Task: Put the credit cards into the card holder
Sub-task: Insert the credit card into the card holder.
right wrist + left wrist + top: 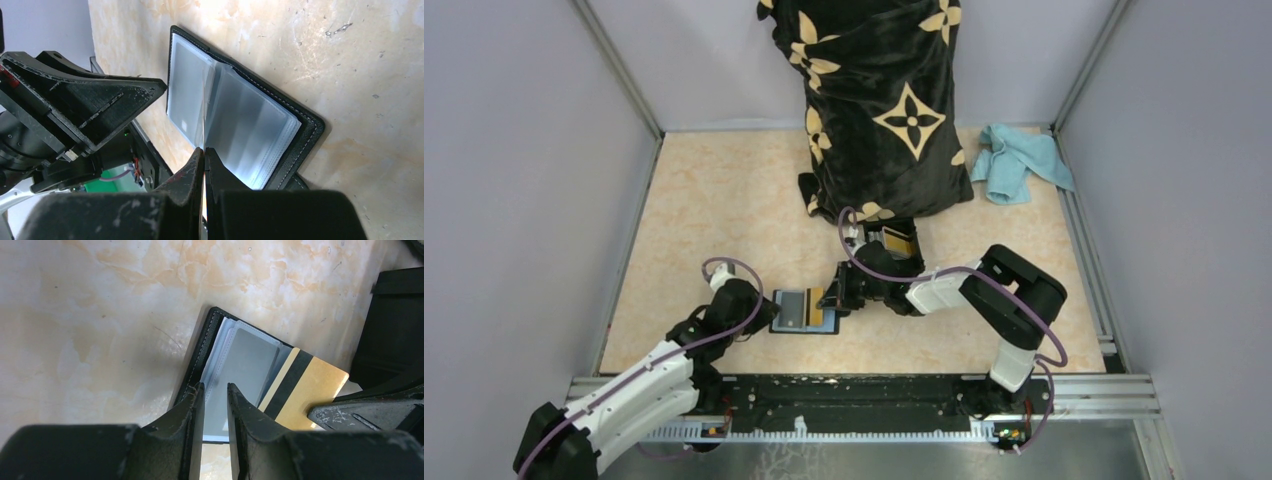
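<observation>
Card holder (802, 312) lying open on the table (714, 210), lower centre of the overhead frame. Left pincer (215, 405) part-open over its clear sleeves. Right pincer (204, 165) shut on a gold card (300, 390), edge-on among the sleeves.

Even, bright overhead light; soft short shadows under arms. Glare on tabletop (310, 45) and on clear sleeves of card holder (250, 125). Wrist views: near fingers (185, 415) blurred, out of focus; top view sharp, slight edge distortion.
</observation>
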Controlling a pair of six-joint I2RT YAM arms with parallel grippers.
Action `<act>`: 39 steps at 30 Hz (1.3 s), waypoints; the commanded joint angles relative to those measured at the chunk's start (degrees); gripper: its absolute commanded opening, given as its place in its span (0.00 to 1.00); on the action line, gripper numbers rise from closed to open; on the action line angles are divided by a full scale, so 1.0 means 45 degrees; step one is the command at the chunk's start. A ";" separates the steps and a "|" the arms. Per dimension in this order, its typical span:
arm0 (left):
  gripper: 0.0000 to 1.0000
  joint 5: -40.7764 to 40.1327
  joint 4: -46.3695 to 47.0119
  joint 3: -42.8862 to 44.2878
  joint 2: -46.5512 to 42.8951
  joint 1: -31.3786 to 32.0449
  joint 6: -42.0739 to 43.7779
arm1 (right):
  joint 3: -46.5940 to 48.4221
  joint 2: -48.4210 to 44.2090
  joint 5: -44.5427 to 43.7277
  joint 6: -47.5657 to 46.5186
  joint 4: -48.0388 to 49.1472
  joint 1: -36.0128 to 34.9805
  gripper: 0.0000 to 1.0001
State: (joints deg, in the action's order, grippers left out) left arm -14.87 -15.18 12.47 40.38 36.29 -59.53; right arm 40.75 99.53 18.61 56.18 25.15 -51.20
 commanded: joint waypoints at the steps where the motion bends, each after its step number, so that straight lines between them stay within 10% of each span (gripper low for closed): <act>1: 0.30 -0.0584 -0.0539 0.0242 -0.0493 0.0079 -0.0128 | -0.0070 -0.0285 0.0161 0.0198 0.0856 0.0064 0.00; 39: 0.30 -0.0507 -0.0260 -0.0533 -0.0443 0.0099 -0.0470 | -0.0467 0.0289 0.0287 0.1472 0.2095 0.0059 0.00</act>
State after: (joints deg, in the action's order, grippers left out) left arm -16.93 -16.71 10.74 38.44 36.40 -61.49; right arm 38.87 99.81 19.59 61.69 30.13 -51.20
